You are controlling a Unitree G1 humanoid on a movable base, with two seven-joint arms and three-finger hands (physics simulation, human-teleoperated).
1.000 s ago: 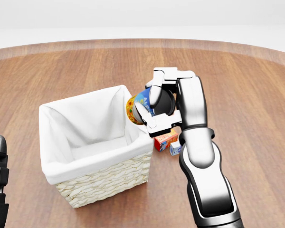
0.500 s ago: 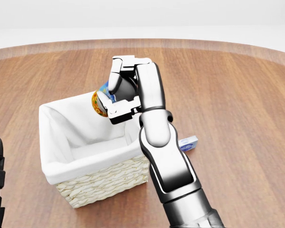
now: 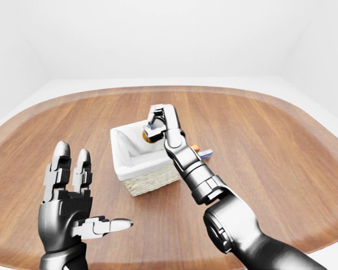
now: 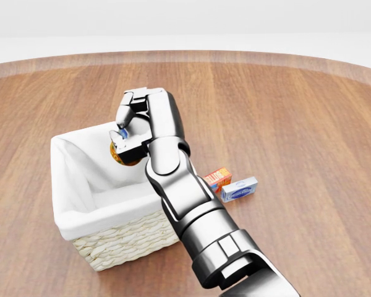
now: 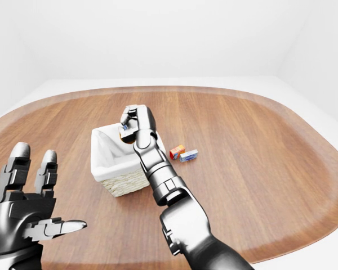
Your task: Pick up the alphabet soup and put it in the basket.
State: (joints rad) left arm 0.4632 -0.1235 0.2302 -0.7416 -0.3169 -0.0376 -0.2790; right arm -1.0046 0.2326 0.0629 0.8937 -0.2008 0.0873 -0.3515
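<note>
Your right robot hand (image 4: 128,131) is reaching out over the white-lined wicker basket (image 4: 120,238), with its fingers (image 4: 125,113) curled round the alphabet soup (image 4: 125,158) so that only an orange and blue sliver of the can shows beneath them in the head view. The can sits above the basket's open mouth, near the middle and towards the back as the head view frames it; whether it touches the cloth there is hard to judge, since the hand covers most of it. Your right arm runs up from the bottom of that view and crosses the basket's right wall. To the right of the basket, on the round wooden counter (image 4: 309,124), two small boxes lie side by side: an orange-red box (image 4: 217,179) closest to the basket and a blue and white box (image 4: 239,189) just beside it. Your left robot hand (image 3: 70,199) is held up low in the left-eye view, well apart from the basket, back of the hand showing, its fingers spread and straight with the thumb pointing right, gripping nothing.
</note>
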